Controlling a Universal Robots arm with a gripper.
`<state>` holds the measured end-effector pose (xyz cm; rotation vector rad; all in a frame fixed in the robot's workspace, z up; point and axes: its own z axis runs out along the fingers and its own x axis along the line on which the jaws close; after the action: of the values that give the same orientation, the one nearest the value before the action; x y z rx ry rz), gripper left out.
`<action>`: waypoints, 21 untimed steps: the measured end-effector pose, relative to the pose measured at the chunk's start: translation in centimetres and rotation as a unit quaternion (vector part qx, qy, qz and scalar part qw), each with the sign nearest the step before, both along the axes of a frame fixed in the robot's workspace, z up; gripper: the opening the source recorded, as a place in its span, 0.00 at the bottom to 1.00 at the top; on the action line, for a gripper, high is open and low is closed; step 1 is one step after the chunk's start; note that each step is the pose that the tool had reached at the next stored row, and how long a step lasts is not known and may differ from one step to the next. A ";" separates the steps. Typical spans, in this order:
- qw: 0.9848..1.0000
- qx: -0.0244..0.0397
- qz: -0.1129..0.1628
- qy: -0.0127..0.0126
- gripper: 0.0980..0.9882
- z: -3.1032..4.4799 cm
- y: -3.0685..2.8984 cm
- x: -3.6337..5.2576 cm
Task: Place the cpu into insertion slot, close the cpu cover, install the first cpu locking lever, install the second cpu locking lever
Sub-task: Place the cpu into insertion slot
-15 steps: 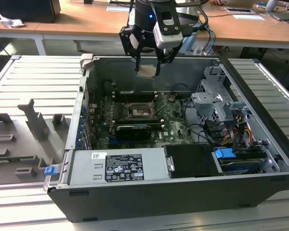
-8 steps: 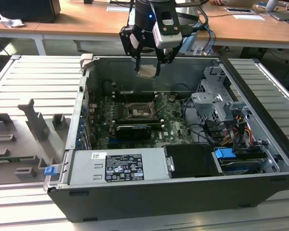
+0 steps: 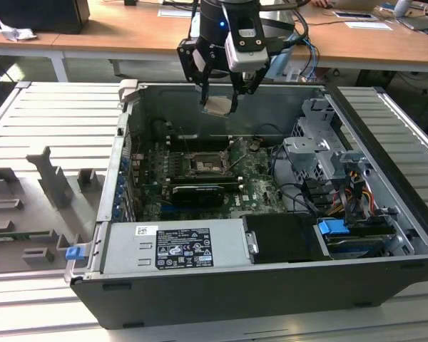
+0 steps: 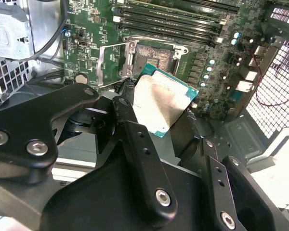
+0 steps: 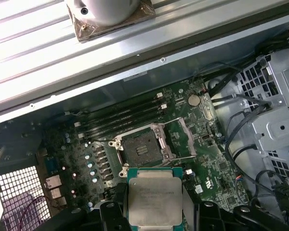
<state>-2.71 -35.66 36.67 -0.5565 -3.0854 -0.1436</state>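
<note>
Black two-finger gripper (image 3: 220, 100) is clamped on the cpu (image 3: 217, 105), a small flat square chip with a pale beige-silver metal top and a green edge. One finger sits on each opposite side. In the exterior view the cpu hangs in the air, slightly tilted, over the open dark grey metal computer case (image 3: 221, 299), up near its far wall. The insertion slot (image 3: 203, 162), a square black socket with a silvery rim on the green motherboard (image 3: 260, 187), lies well below it with its pin field bare. In the second wrist view the thin silvery frame of the cpu cover (image 4: 103, 67) stands flipped open just beside the slot (image 4: 154, 55). In the first wrist view the cpu (image 5: 154, 202) sits between the fingers near the slot (image 5: 142, 147), and the long black memory slots (image 5: 120, 118) lie beyond the slot.
</note>
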 end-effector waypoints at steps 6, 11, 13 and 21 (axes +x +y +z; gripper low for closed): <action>1.000 0.000 -0.016 0.000 0.50 -0.05 0.00 0.00; 1.000 0.000 -0.019 0.000 0.50 -0.52 0.00 0.00; 1.000 0.000 -0.019 0.000 0.50 -0.70 0.00 0.00; 1.000 0.000 -0.019 0.000 0.50 -1.02 0.00 0.00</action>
<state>-2.71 -35.66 35.65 -0.6162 -3.0758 -0.1431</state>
